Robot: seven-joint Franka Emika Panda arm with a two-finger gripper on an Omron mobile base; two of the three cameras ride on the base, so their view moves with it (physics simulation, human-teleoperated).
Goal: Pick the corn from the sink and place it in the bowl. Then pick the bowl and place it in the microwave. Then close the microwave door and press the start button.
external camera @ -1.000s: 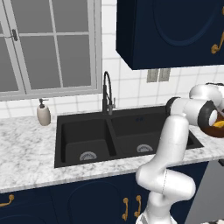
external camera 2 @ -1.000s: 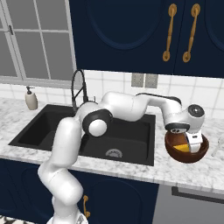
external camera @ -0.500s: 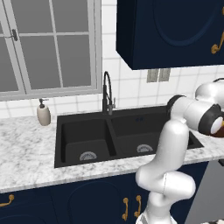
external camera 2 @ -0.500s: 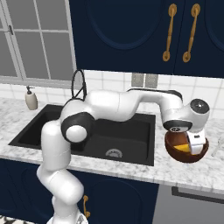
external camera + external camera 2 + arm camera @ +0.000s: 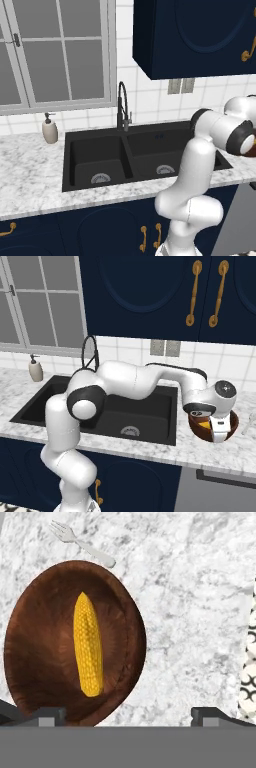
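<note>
Hand view: my gripper (image 5: 128, 714) gapes wide, holding nothing, above the bowl (image 5: 45, 657) with corn (image 5: 88, 644) inside.

Corn (image 5: 88, 645) lay lengthwise inside the bowl (image 5: 40, 612), bowl sat on the bench (image 5: 165, 451) right of the sink (image 5: 145, 416), fork (image 5: 82, 544) on the bench just beside the bowl's rim, soap bottle (image 5: 49, 129) stood left of the sink, tap (image 5: 122, 106) behind the basins.
</note>
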